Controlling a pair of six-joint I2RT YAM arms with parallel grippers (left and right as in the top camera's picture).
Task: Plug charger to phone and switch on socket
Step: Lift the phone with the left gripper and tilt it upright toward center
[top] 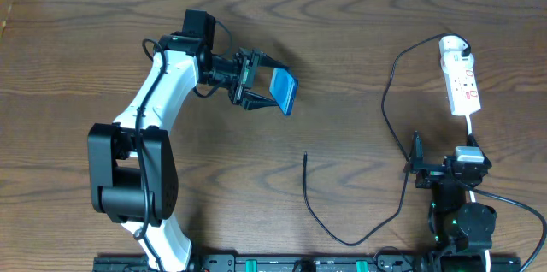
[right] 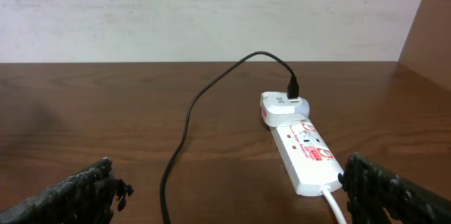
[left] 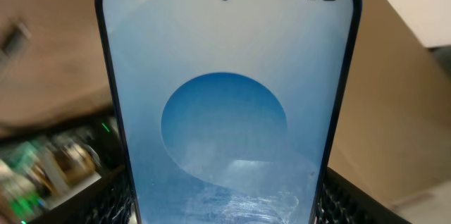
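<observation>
Your left gripper clamps the raised phone. Your right gripper gapes wide and empty near the socket. The charger lies unplugged mid-table, so plugging and switching seemingly remain.

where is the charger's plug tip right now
In the overhead view the charger's plug tip lies loose on the table near the middle, below and right of the phone held by the left gripper.

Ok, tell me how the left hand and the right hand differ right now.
The left hand grips the phone; the right hand is empty. The left hand reaches out over the table; the right hand sits tucked by its base, wide open, facing the socket. Both are dark and two-fingered.
</observation>
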